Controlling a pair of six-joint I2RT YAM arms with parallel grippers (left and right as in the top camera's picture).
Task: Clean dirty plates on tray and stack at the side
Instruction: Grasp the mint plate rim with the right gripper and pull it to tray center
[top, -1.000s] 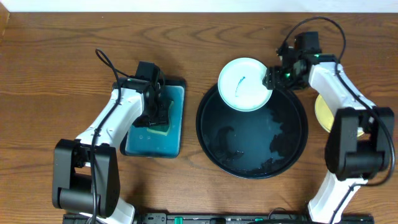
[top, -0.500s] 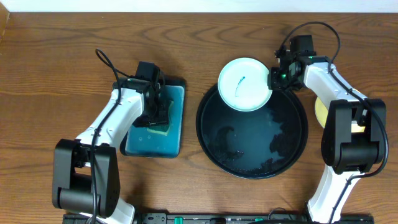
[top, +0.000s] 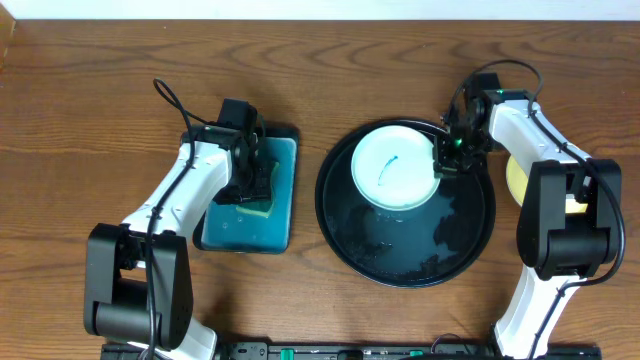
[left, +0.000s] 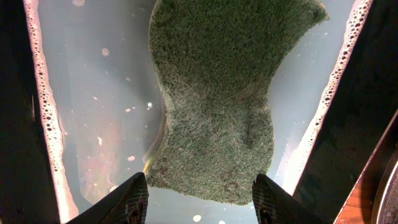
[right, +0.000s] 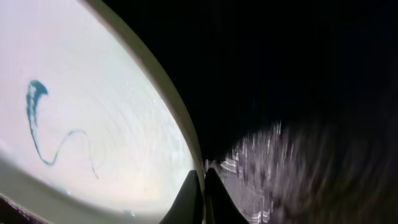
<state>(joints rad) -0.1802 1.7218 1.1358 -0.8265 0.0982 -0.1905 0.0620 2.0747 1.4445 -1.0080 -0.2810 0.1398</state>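
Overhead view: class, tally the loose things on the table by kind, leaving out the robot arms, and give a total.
Plates: 2 (white plate, yellow plate partly hidden)
Trays: 2 (round black tray, rectangular teal tray)
Sponges: 1
Total: 5

No text, label, brand, number or sign can be read in any view. The only mark seen is a thin teal scribble on the pale plate, upper middle of the overhead frame; no letters are formed by it.
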